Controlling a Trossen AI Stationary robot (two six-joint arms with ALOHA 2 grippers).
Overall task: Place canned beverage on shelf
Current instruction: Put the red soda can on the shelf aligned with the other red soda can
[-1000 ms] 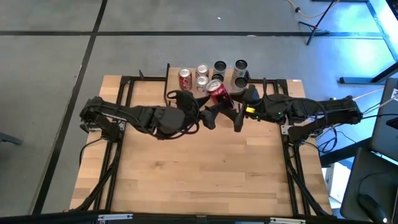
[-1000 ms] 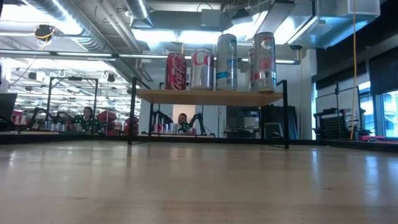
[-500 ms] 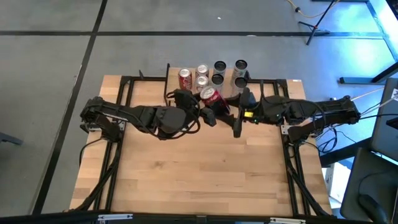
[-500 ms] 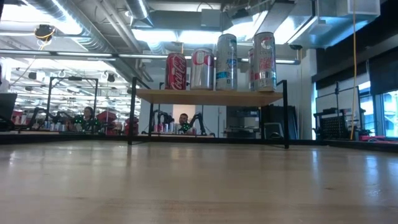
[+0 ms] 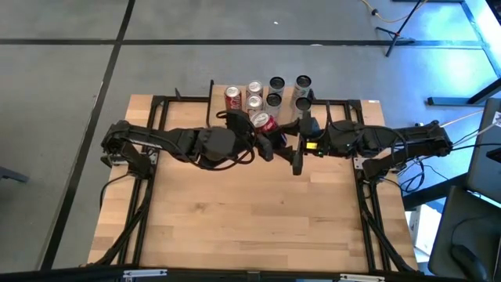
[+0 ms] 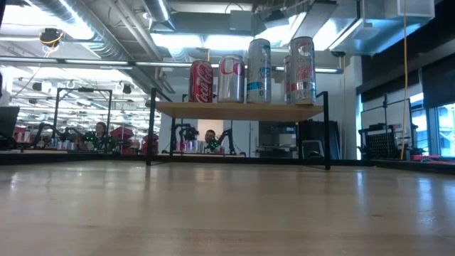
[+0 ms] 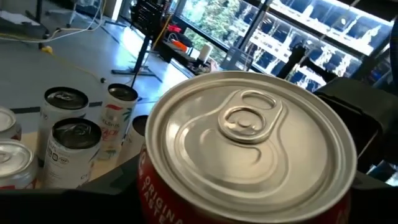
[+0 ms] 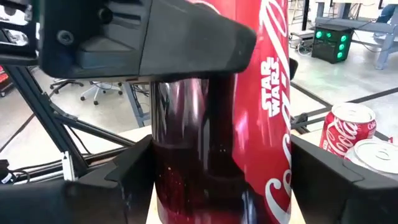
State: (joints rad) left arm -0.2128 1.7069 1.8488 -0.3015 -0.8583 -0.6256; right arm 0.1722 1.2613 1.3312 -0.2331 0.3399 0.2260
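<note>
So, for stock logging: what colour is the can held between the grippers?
Red, with white lettering; the can shows best in the right wrist view.

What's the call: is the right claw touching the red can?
Touching. The right wrist view shows the right claw with its fingers flush against both sides of the red can, no gap visible.

The red can (image 7: pixel 249 155) is glossy painted metal with a bare, brushed silver lid and pull tab. The cans on the shelf (image 6: pixel 238 110) share that shiny metal look. The shelf has a smooth light wood top on thin matt black metal legs. The table (image 5: pixel 258 211) is pale wood planking with a soft sheen. The gripper fingers (image 8: pixel 143 37) look like matt black plastic.
</note>
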